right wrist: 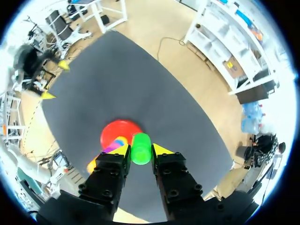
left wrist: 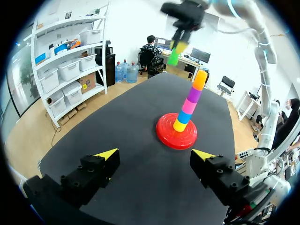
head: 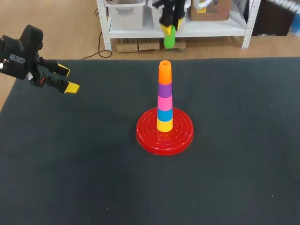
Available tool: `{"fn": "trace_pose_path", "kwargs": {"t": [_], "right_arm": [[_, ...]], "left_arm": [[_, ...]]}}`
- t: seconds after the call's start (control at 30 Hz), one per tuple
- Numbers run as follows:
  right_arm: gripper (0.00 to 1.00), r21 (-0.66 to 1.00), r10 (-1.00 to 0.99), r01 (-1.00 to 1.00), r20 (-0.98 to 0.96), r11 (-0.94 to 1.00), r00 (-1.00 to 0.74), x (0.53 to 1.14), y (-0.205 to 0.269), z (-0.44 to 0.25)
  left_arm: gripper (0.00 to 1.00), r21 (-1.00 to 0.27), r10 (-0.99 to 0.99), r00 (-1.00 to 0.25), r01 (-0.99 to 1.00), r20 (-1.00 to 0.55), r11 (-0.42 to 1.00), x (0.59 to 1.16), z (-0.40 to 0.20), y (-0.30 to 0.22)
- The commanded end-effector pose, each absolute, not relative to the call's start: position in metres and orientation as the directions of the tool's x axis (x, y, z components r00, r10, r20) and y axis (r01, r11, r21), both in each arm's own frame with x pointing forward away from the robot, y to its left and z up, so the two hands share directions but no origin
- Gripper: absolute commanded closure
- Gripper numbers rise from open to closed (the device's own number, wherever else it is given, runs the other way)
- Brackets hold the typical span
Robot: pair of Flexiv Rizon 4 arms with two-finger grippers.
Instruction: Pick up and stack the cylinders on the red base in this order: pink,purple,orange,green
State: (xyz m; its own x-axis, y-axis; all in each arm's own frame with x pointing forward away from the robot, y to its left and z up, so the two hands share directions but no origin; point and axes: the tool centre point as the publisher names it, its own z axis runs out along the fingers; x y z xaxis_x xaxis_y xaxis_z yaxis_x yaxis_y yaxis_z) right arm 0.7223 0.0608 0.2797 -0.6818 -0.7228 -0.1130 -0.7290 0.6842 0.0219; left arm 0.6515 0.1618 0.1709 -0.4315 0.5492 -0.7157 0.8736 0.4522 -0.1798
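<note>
On the red base (head: 164, 136) stands a tower of cylinders: yellow, blue, pink (head: 164, 101), purple (head: 164, 89), with orange (head: 165, 72) on top. My right gripper (head: 170, 26) hangs high above and behind the tower, shut on the green cylinder (head: 169, 37). In the right wrist view the green cylinder (right wrist: 140, 148) sits between the yellow tips of that gripper (right wrist: 140, 151), with the base (right wrist: 117, 133) far below. My left gripper (head: 64, 78) is open and holds nothing, at the table's far left edge. Seen from the left wrist, the left gripper (left wrist: 154, 154) faces the tower (left wrist: 189, 105).
The dark mat (head: 93, 164) covers the whole table, with bare room around the base on every side.
</note>
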Motion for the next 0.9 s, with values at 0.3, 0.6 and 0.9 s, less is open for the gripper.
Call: {"fn": "trace_pose_path", "kwargs": {"t": [0.3,0.6,0.9], "right_arm": [[1.00,0.007,-0.678,-0.743,-0.402,0.669,-0.615,0.660,0.029,0.321],[1.00,0.007,-0.678,-0.743,-0.402,0.669,-0.615,0.660,0.029,0.321],[1.00,-0.007,-0.726,-0.758,-0.296,0.652,-0.621,0.659,0.042,0.321]], "left_arm": [[0.00,-0.180,0.548,-0.428,0.875,-0.719,0.449,0.652,0.170,0.163],[0.00,-0.180,0.548,-0.428,0.875,-0.719,0.449,0.652,0.170,0.163],[0.00,-0.180,0.548,-0.428,0.875,-0.719,0.449,0.652,0.170,0.163]]}}
